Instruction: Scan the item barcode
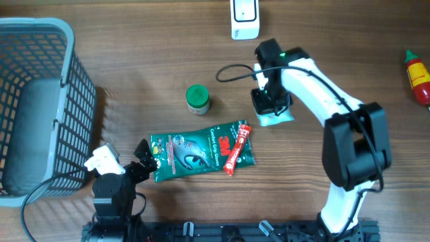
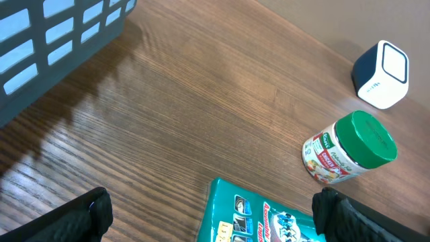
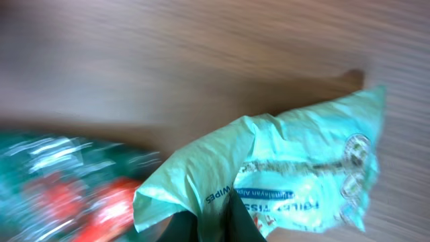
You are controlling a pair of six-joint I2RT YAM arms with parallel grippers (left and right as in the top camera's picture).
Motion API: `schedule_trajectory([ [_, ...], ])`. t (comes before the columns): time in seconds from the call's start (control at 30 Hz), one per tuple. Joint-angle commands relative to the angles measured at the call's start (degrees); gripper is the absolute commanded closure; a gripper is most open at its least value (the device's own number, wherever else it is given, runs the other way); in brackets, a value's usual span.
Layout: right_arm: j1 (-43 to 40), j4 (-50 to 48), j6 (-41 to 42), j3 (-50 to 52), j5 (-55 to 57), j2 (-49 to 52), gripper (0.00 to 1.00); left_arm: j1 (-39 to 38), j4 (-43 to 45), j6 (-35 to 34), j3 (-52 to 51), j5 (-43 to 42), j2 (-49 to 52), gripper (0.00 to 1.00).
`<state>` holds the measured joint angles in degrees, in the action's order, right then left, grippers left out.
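Observation:
A pale green wipes packet [image 1: 277,119] lies right of the table's middle, and my right gripper [image 1: 269,106] is directly over it. In the right wrist view the packet [image 3: 302,161] bunches up between the dark fingers [image 3: 235,218], so the right gripper [image 3: 215,225] is shut on its crumpled edge. No barcode shows on the visible face. The white and blue scanner [image 1: 244,17] stands at the far edge, also seen as the scanner [image 2: 381,74] in the left wrist view. My left gripper [image 1: 146,153] stands open at the near left, its jaws wide apart to the left of a teal glove packet.
The teal glove packet [image 1: 195,151] lies at the near centre with a red sachet [image 1: 237,149] on its right end. A green-lidded jar [image 1: 197,98] stands behind it. A grey basket [image 1: 74,87] fills the left side. A red bottle [image 1: 418,75] lies far right.

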<state>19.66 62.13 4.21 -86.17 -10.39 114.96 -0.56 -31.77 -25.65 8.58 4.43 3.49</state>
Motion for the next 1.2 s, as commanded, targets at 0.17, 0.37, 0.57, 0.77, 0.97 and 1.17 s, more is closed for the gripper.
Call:
schedule_trajectory([
  [0.17,-6.7,10.2,-37.7,-1.4,-56.8,-5.2,0.96,0.3,-0.2,-0.3,0.0,-0.5,-0.3,0.00],
  [0.37,-5.8,12.3,-65.2,-1.4,-76.0,-5.2,0.96,0.3,-0.2,-0.3,0.0,-0.5,-0.3,0.00],
  [0.57,-1.8,11.3,-83.4,-1.5,-82.6,-5.2,0.95,0.3,-0.2,-0.3,0.0,-0.5,-0.3,0.00],
  [0.77,4.3,6.0,-86.5,-1.5,-82.6,-5.2,0.95,0.3,-0.2,-0.3,0.0,-0.5,-0.3,0.00],
  [0.97,5.2,22.2,-93.7,0.0,-80.0,-5.2,0.95,0.3,-0.2,-0.3,0.0,-0.5,-0.3,0.00],
  [1.17,5.2,30.2,-105.2,14.2,-81.2,-5.6,0.96,0.3,-0.2,-0.3,0.0,-0.5,-0.3,0.00],
])
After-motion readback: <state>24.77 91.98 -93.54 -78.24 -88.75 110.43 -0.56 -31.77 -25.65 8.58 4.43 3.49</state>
